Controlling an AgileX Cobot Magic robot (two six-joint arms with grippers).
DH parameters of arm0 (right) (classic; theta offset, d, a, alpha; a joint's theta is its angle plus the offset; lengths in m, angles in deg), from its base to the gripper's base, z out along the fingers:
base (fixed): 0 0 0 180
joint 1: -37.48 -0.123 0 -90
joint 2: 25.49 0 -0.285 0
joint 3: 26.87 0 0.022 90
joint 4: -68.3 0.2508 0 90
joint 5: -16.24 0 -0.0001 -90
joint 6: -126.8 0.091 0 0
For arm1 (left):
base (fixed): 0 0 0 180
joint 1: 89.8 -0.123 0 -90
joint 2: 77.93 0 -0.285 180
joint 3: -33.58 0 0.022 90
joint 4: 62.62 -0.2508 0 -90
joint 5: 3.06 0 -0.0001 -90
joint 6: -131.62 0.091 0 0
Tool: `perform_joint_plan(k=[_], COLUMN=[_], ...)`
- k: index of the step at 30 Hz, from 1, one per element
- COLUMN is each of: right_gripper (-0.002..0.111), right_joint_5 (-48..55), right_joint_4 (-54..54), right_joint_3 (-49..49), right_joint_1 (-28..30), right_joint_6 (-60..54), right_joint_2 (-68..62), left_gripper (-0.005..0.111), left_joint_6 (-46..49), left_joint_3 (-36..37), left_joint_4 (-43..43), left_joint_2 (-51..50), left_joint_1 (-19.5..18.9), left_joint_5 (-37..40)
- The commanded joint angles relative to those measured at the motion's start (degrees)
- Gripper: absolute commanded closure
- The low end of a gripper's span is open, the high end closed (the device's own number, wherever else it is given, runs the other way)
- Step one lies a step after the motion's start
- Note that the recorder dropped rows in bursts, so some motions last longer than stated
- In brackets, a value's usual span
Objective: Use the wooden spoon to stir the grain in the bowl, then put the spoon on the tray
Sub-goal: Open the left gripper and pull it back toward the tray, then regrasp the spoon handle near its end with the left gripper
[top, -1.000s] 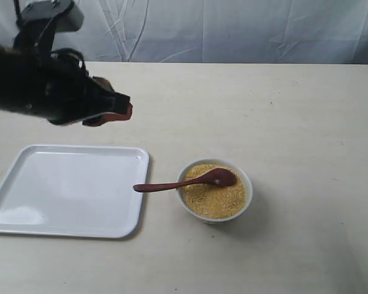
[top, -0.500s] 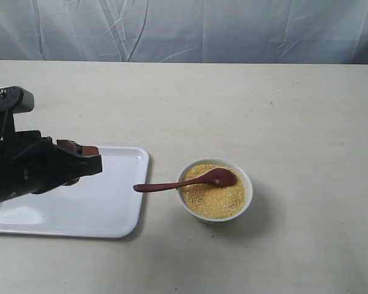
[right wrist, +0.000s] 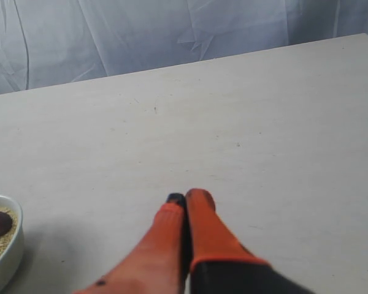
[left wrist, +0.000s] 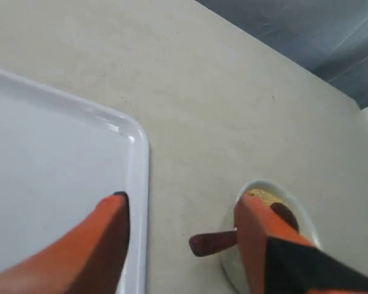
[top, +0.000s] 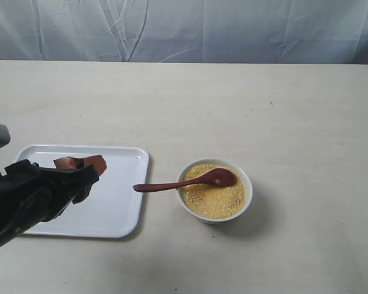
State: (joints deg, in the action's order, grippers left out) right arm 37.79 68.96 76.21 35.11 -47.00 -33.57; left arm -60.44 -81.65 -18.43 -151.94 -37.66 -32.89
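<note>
The small white bowl (top: 215,197) holds golden-yellow grain (top: 212,199). The dark wooden spoon (top: 184,182) rests with its head on the grain and its handle sticking out over the rim toward the white tray (top: 116,208). My left gripper (top: 80,164) hovers open over the tray, empty, well left of the spoon handle. In the left wrist view its orange fingers (left wrist: 110,239) frame the tray's edge (left wrist: 138,184), the spoon's handle end (left wrist: 210,243) and the bowl (left wrist: 282,196). My right gripper (right wrist: 185,198) is shut on nothing above bare table, out of the exterior view; the bowl (right wrist: 6,257) shows at that view's edge.
A cream table (top: 264,110) carries everything. A wrinkled grey-white cloth backdrop (top: 233,30) closes off the far edge. My left arm's dark body (top: 18,202) covers the tray's near-left part.
My left arm has swung down from above the table behind the tray to low over the tray's left part. Spoon and bowl have not moved.
</note>
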Motion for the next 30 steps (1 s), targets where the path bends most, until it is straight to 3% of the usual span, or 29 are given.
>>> perform_joint_plan(k=[1, 11, 19, 25, 30], right_gripper=[0.108, 0.108, 0.108, 0.108, 0.108], right_joint_5=[-0.6, -0.7, -0.7, -0.7, -0.7], right_joint_4=[-0.1, 0.0, 0.0, 0.0, -0.1], right_joint_3=[-0.3, -0.3, -0.3, -0.3, -0.3], right_joint_1=[0.3, 0.3, 0.3, 0.3, 0.3], right_joint_6=[0.0, -0.1, 0.0, 0.0, 0.0], right_joint_2=[0.3, 0.3, 0.3, 0.3, 0.3], left_gripper=[0.049, 0.048, 0.045, 0.045, 0.045], left_joint_6=[-9.4, -36.3, -44.9, -45.2, -47.7], left_joint_3=[0.4, -0.4, -6.7, -8.7, -8.7], left_joint_4=[-0.4, -18.4, -26.1, -26.1, -26.1], left_joint_2=[-1.7, -14.9, -22.8, -28.1, -29.8], left_joint_1=[0.5, 0.5, 0.5, 0.5, 0.5], left_joint_5=[-2.6, -7.8, -9.5, -7.1, -10.7])
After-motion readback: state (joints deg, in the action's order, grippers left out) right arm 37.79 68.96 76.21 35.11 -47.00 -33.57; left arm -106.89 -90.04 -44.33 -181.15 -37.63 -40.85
